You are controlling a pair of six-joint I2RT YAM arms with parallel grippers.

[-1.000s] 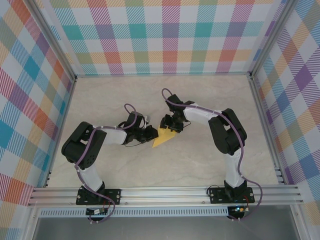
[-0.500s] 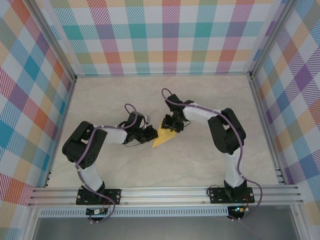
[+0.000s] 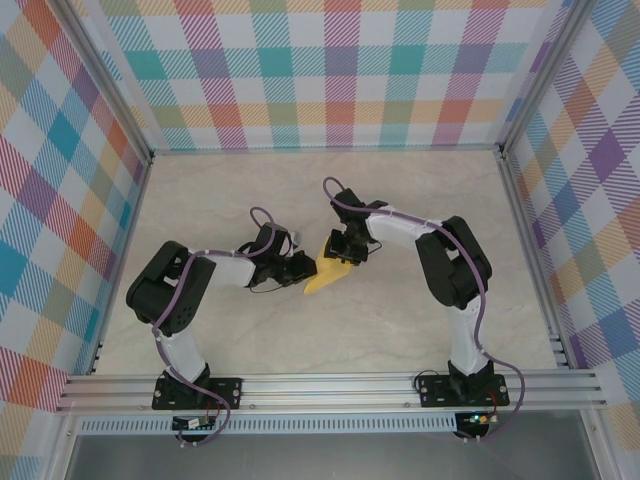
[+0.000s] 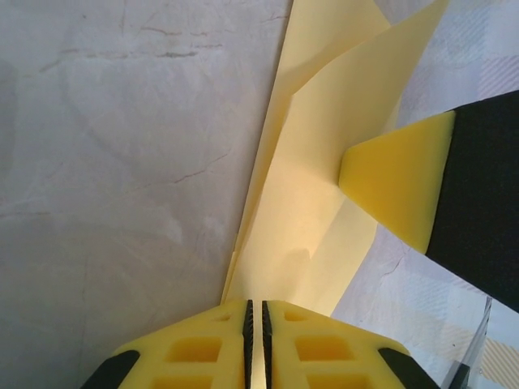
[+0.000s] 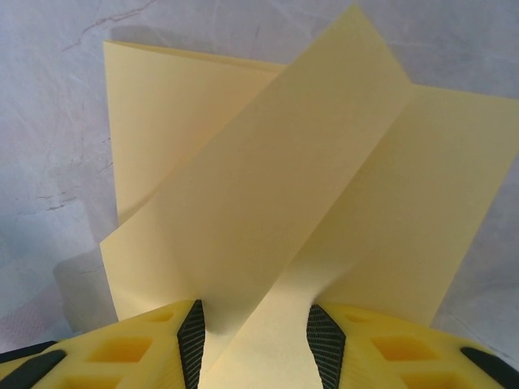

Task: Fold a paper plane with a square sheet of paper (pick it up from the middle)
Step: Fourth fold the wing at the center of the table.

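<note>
Mid-table, the square sheet of paper, now a creased yellow wedge, lies between the two arms. The left gripper meets it from the left. Its wrist view shows the jaws pinched together on the narrow end of the paper, which tapers straight into the slit between them. The right gripper bears down on the far end with its jaws apart, and a raised flap of the sheet runs up between its pads.

Bright, even light, soft shadows — wrist-view foregrounds slightly blurred.
</note>
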